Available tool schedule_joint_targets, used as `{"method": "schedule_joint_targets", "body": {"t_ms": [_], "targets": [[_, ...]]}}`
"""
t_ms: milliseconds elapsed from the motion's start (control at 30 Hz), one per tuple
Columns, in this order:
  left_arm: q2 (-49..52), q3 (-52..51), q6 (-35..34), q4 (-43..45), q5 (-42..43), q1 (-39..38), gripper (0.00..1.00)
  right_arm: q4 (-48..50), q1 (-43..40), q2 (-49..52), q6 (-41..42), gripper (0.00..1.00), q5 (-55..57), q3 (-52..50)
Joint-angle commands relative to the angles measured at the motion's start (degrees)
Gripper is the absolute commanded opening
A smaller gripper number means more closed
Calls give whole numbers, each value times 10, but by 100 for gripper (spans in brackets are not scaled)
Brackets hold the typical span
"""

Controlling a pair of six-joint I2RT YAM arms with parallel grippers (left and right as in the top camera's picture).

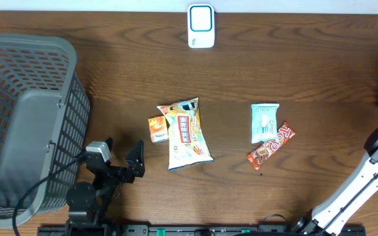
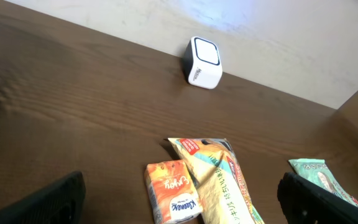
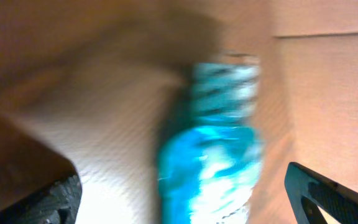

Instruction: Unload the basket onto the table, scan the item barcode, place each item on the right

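left gripper [image 1: 122, 153] spread wide, empty, near the table's front edge beside basket [image 1: 31, 118]. right gripper [image 3: 185, 196] spread wide too; blurred blue packet [image 3: 210, 143] between its fingers, contact unclear. scanner [image 1: 201, 26] at back edge.

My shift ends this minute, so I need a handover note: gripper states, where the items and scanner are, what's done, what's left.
Left gripper: open, empty, between the gray basket and the snack bag.
Right gripper: open, outside the overhead view; a blurred blue packet shows beyond its fingers, not gripped.
Items: small orange pack against the snack bag; mint-green packet beside the red snack bar. Scanner at the table's far edge.
Done: cannot tell.
Left: five items lie away from the scanner; probably pick one and present its barcode.
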Motion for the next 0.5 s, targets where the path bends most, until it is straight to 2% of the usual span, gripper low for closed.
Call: {"method": "schedule_joint_targets", "body": {"t_ms": [0, 100, 300, 467], "targets": [[1, -8, -3, -4, -3, -1, 98, -10, 33, -24, 49, 99, -49, 12], [1, -8, -3, -4, -3, -1, 98, -10, 56, -66, 62, 99, -79, 12], [1, -8, -3, -4, -3, -1, 98, -7, 114, -196, 68, 99, -222, 12], [1, -8, -3, -4, -3, -1, 98, -1, 178, -323, 169, 99, -247, 12]]}}
